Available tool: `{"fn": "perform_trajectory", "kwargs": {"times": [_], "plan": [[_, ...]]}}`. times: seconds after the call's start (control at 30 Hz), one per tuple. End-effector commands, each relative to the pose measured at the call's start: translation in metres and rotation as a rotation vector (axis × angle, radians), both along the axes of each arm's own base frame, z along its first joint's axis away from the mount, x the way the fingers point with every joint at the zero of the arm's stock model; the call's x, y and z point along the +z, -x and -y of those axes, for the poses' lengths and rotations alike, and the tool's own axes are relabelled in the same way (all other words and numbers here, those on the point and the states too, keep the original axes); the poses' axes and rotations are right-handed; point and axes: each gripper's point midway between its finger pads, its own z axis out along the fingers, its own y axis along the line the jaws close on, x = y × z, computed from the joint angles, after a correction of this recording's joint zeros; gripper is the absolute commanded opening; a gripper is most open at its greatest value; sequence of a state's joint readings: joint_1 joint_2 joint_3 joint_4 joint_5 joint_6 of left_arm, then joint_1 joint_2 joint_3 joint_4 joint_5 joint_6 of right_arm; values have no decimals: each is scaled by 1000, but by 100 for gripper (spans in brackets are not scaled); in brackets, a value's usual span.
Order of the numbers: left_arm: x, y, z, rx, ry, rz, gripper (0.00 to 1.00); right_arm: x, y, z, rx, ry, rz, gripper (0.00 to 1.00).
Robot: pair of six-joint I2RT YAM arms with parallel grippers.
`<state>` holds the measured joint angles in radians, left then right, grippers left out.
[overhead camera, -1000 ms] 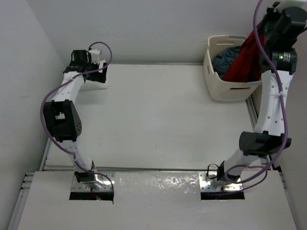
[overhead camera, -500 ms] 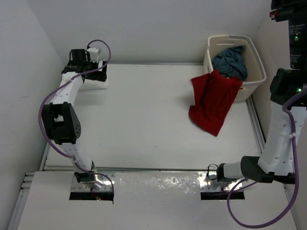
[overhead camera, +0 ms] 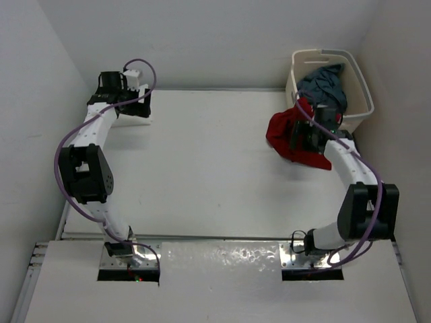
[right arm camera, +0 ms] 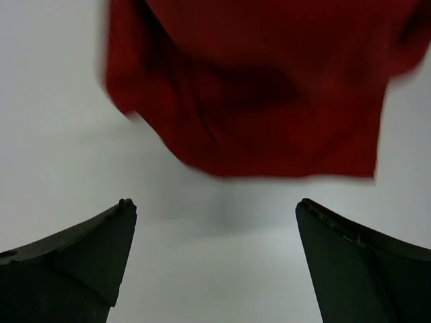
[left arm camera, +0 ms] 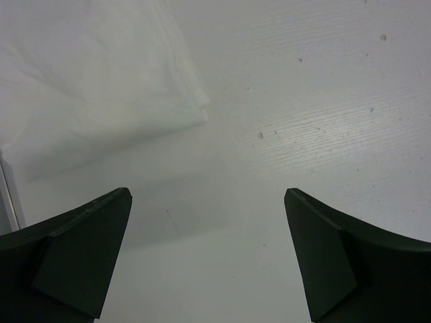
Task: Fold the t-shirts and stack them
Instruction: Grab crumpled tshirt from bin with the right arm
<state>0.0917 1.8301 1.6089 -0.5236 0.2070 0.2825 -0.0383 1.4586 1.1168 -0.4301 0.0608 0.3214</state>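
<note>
- L tool (left arm camera: pixel 209 259): at far-left corner of surface (overhead camera: pixel 215 182), pointing down. Fingers spread wide, nothing betw. them, so released.
- White t-shirt (left arm camera: pixel 101 81): flat on surface just ahead of L tool, one corner showing in left wrist view. Not touching the fingers. Black markings can't be made out.
- Red t-shirt (overhead camera: pixel 283 131): draped over basket's near-left rim and down onto surface, far-right side.
- R tool (right arm camera: pixel 215 262): low over the red t-shirt's near side. Fingers wide apart, no cloth betw. them, released. Red cloth sits just ahead, blurred in wrist view.
- Blue-grey t-shirt (overhead camera: pixel 323 84): bunched inside basket.
- Basket (overhead camera: pixel 362 84): cream, far-right corner by the wall.
</note>
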Motion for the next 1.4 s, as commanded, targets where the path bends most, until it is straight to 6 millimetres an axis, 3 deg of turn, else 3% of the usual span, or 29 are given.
{"fn": "perform_trajectory", "kwargs": {"times": [0.0, 0.1, 0.23, 0.3, 0.37, 0.53, 0.6, 0.63, 0.67, 0.73, 0.8, 0.83, 0.9, 0.93, 1.03, 1.17, 1.23, 1.33, 1.37], "plan": [[18, 3, 7, -26, 7, 40, 97, 32, 8, 41, -78, 218, 120, 99], [14, 3, 8, -31, 6, 25, 97, 25, -5, 51, -72, 259, 182, 99], [10, 5, 6, -30, -1, 18, 97, -24, -14, 44, 41, 274, 166, 99], [7, 5, 6, -30, -5, 12, 97, -59, -26, 29, 109, 194, 127, 99], [8, 6, 4, -29, -18, 14, 97, -94, -24, 18, 122, 130, 23, 99], [6, 7, -1, -20, -47, 16, 97, -127, -19, 6, 44, 67, 1, 99], [5, 6, -1, -19, -46, 16, 97, -139, -27, 8, 26, 97, -76, 99], [3, 6, -2, -15, -45, 12, 97, -149, -19, 7, 31, 98, -152, 96], [3, 6, -2, -13, -45, 10, 97, -150, -33, 8, 28, 100, -158, 94], [4, 4, -4, -5, -53, 13, 97, -157, -27, 6, 33, 84, -239, 81], [6, 4, -5, -7, -57, 15, 97, -166, -11, 0, 46, 68, -306, 81], [9, 5, -6, -9, -64, 20, 97, -175, 13, -5, 59, 44, -372, 83], [12, 6, -7, -11, -72, 31, 97, -166, 33, -22, 80, 40, -377, 88], [15, 6, -6, -13, -74, 45, 97, -175, 60, -30, 101, 52, -423, 88], [17, 5, -4, -20, -63, 56, 97, -169, 85, -42, 88, 70, -383, 89], [14, 1, 0, -30, -43, 51, 97, -144, 67, -48, 16, 2, -136, 90], [13, 0, 0, -34, -43, 44, 97, -113, 41, -44, -3, 12, 23, 91], [12, -1, -2, -35, -55, 42, 97, -88, 16, -33, -56, 62, 73, 94], [11, -1, -2, -39, -57, 41, 97, -95, 13, -33, -61, 69, 51, 94]]}}
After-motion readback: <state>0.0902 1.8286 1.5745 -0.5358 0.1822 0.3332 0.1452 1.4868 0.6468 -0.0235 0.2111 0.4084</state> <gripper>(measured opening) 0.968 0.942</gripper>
